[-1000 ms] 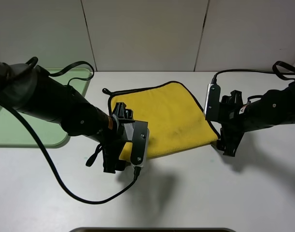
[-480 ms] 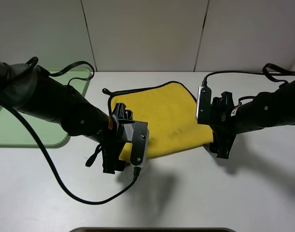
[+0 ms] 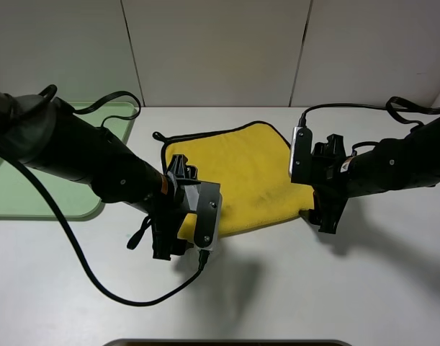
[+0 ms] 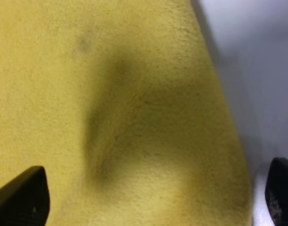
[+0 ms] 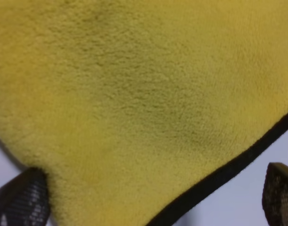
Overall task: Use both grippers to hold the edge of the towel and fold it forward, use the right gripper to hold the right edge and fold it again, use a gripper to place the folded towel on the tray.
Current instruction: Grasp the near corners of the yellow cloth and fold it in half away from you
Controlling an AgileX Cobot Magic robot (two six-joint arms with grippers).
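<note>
Quick count of what was on the table (image 3: pixel 299 288): one towel (image 3: pixel 252 169), one tray (image 3: pixel 39 205), plus the two pincers on my arms. The towel lay folded over once around mid-table, with its one little black loop (image 3: pixel 158 135) at the far-left corner. The tray sat off to the left, apart from the towel and partly hidden behind my left arm (image 3: pixel 83 155).

My left gripper (image 3: pixel 171 244) was down at the towel's near-left corner. Its jaws were spread wide over the yellow fluff and weren't pinching anything. My right gripper (image 3: pixel 322 218) was at the near-right corner, spread just as wide, and the black edge (image 5: pixel 219 181) ran across between its two fingers. I couldn't tell whether any fingertip actually touched the cloth.
</note>
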